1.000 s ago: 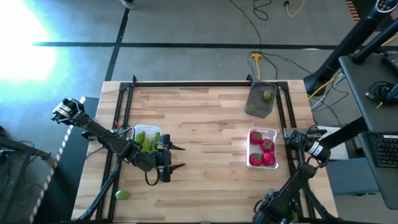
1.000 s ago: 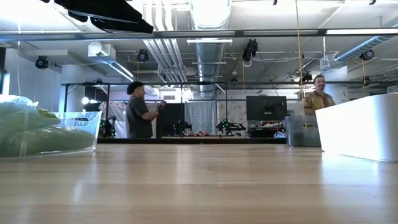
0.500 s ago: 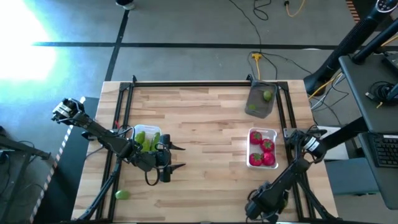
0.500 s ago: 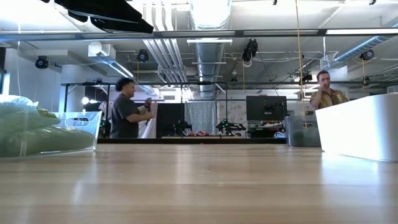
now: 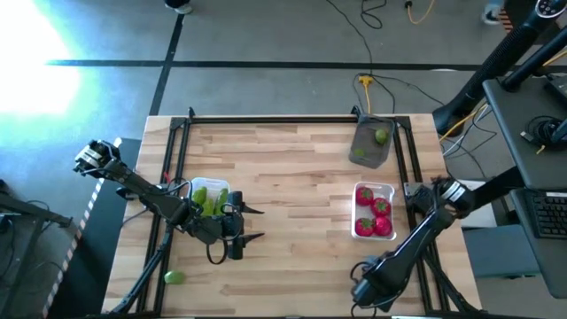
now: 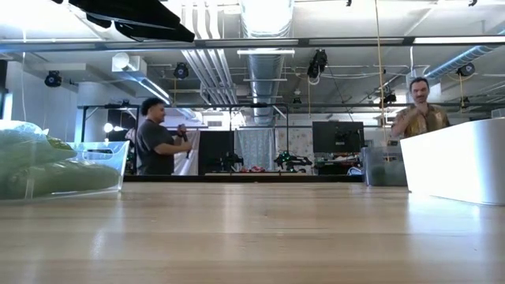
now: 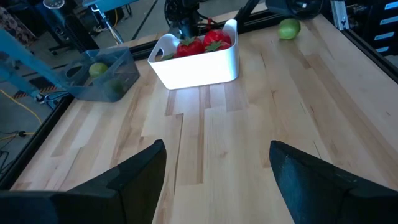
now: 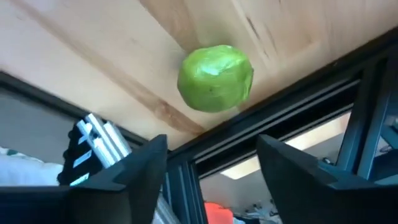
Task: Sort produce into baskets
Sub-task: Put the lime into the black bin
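Table [image 5: 292,168] (wood) bears baskets [image 5: 373,211], limes [image 5: 174,277].

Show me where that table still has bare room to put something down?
Bare wood spans the middle, between the cucumber basket on the left and the tomato basket on the right, below the grey basket. It's crowded where the left claw hangs beside the cucumbers.

Colours across the sorting scene

The table [image 5: 292,168] is pale striped wood with a black frame. Red tomatoes [image 5: 373,215] with green tops fill a white basket [image 5: 361,189]; a smoky grey basket [image 5: 366,143] holds green limes [image 5: 381,136]; a clear basket [image 5: 188,185] holds green cucumbers [image 5: 207,202]. Two bright green limes lie loose.
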You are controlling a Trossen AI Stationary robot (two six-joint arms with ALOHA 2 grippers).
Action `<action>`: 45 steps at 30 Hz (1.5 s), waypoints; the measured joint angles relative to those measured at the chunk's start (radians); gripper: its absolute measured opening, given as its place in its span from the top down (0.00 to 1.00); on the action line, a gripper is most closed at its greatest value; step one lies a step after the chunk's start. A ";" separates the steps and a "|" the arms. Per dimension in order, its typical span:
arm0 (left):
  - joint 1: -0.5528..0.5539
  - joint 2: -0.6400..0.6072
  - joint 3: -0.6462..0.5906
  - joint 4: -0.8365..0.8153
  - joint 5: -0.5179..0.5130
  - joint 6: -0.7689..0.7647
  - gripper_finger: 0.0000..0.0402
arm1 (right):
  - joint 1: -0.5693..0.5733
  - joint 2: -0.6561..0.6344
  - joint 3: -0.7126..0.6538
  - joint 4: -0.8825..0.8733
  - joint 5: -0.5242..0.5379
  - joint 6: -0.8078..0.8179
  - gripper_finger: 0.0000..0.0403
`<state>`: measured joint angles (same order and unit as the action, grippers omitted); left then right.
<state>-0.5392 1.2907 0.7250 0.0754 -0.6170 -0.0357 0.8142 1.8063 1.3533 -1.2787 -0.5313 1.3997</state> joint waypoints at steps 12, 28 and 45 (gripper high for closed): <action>0.000 0.000 0.000 0.003 0.000 0.000 0.33 | 0.050 -0.006 -0.051 0.041 -0.015 -0.011 0.10; 0.000 0.000 0.000 0.013 0.000 0.000 0.33 | 0.036 0.128 -0.104 0.096 0.012 -0.205 0.10; 0.000 0.000 0.000 0.015 0.000 0.000 0.33 | -0.053 0.112 -0.101 0.080 0.031 -0.284 0.57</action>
<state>-0.5395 1.2903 0.7254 0.0902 -0.6170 -0.0357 0.7607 1.9180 1.2525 -1.1992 -0.5001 1.1161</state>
